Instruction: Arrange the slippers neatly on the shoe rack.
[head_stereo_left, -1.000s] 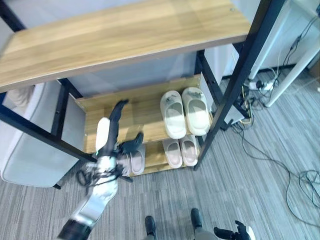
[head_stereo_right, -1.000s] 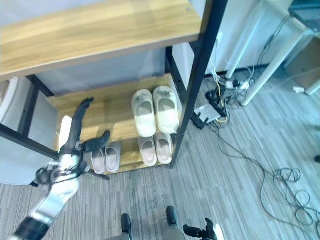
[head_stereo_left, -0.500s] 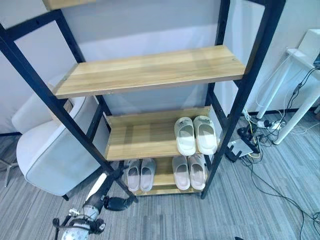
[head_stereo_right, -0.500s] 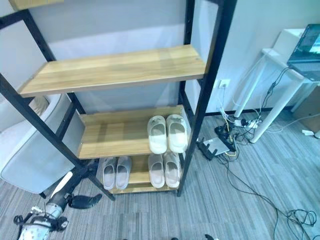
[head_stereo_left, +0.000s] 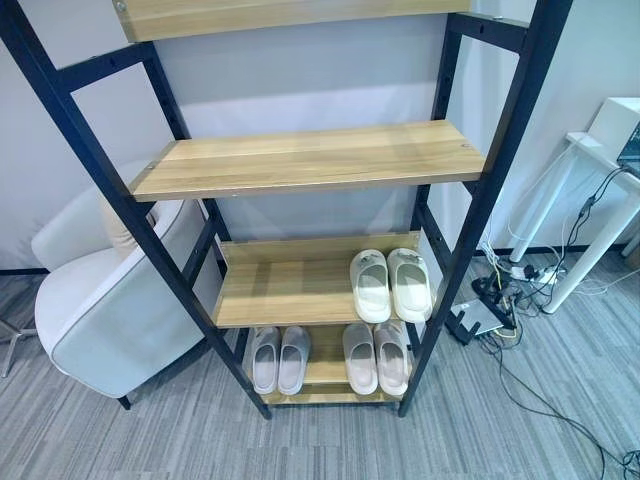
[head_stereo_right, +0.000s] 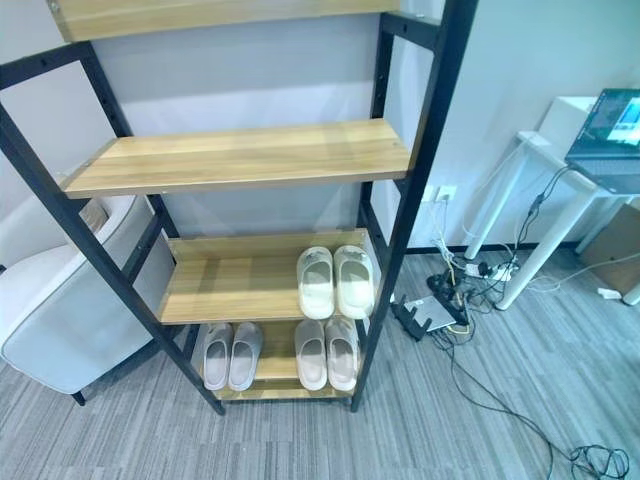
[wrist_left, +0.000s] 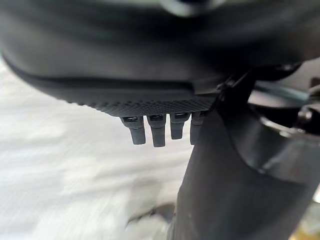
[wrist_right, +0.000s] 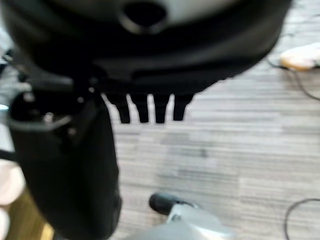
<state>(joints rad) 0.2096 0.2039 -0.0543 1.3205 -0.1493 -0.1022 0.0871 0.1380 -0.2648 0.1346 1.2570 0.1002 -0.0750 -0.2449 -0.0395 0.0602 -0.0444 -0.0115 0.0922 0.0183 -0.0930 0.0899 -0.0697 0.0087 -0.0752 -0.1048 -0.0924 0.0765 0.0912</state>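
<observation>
seeing three slipper pairs (head_stereo_left: 391, 285) lined up on the shoe rack (head_stereo_left: 300, 290), left hand (wrist_left: 160, 127) and right hand (wrist_right: 147, 107) relaxed, holding nothing; i judge another reach might knock them askew.

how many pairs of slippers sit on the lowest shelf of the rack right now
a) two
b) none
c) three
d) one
a) the bottom shelf holds a grey pair at its left and a cream pair at its right; a third pair sits one shelf up.
</observation>
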